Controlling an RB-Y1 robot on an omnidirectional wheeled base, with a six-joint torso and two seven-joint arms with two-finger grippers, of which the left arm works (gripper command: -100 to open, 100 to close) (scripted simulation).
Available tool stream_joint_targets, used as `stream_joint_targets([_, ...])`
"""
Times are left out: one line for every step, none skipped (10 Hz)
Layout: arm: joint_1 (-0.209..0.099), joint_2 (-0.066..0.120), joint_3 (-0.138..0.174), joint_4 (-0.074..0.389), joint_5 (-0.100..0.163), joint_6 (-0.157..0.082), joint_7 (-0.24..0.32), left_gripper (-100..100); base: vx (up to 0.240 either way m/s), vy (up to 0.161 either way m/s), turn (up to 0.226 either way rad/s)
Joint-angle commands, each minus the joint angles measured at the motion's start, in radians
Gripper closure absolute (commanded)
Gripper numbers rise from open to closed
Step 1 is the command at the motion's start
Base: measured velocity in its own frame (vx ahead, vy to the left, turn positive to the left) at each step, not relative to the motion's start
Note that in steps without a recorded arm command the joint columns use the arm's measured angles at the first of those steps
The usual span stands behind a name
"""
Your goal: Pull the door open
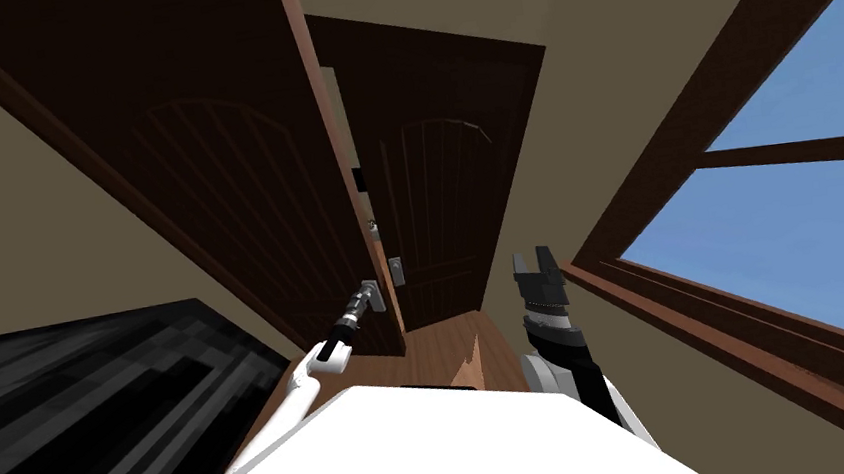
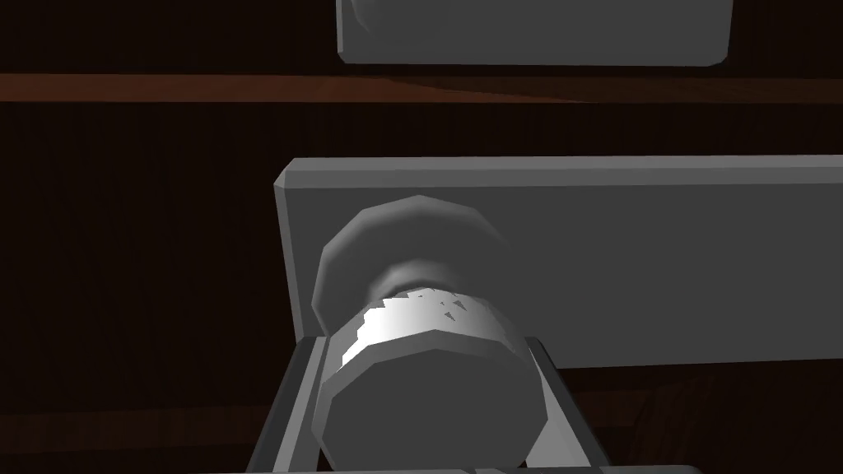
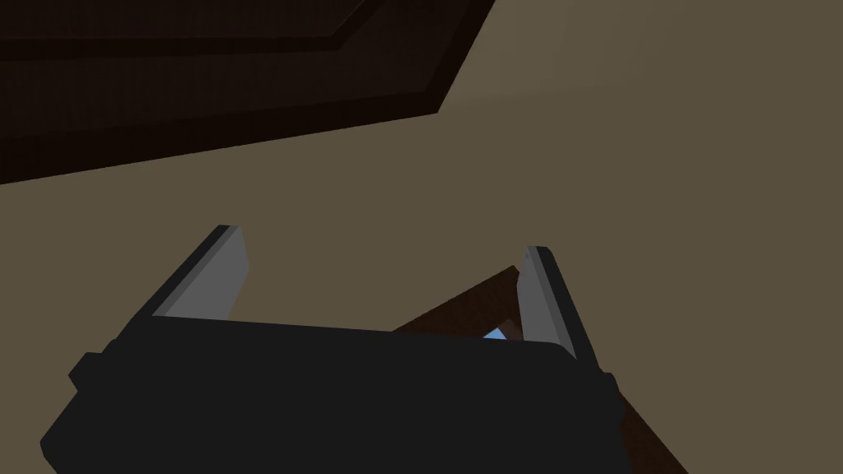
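Grey, faceted and round, the door knob [image 2: 428, 387] sat squarely between the left gripper's [image 2: 421, 344] jaws, which pressed its two sides from close behind its flat front face. The knob would likely be rigid but smooth, so a grip could slip off its face. A hold deeper in, toward the narrower neck and the flat grey backing plate [image 2: 659, 263] beyond the fingertips, looked safer. The knob's short axis ran straight along the fingers, pointing out of the plate toward the gripper body. The tall dark brown panelled wooden door [image 1: 231, 172] carrying it probably swings stiff and heavy on its hinges, so it calls for a steady pull. Its long axis was upright, its free edge just beyond the jaws. The right gripper [image 3: 383, 244] hung apart — jaws spread wide, nothing between them.
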Motion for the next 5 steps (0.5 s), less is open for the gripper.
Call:
stream_joint_targets([0.023,0.016,-0.016,-0.023,-0.001,0.004,0.015,100,-0.210,0.098,-0.098])
stream_joint_targets([0.030,0.025,-0.030,-0.034,-0.003,-0.002,0.025,100,-0.195,0.075,-0.091])
stream_joint_targets([0.040,0.039,-0.051,-0.050,-0.005,-0.010,0.041,100,-0.217,0.098,-0.099])
stream_joint_targets([0.045,0.047,-0.064,-0.059,-0.006,-0.015,0.050,100,-0.236,0.106,-0.137])
stream_joint_targets([0.052,0.057,-0.081,-0.072,-0.008,-0.022,0.062,100,-0.210,0.125,-0.160])
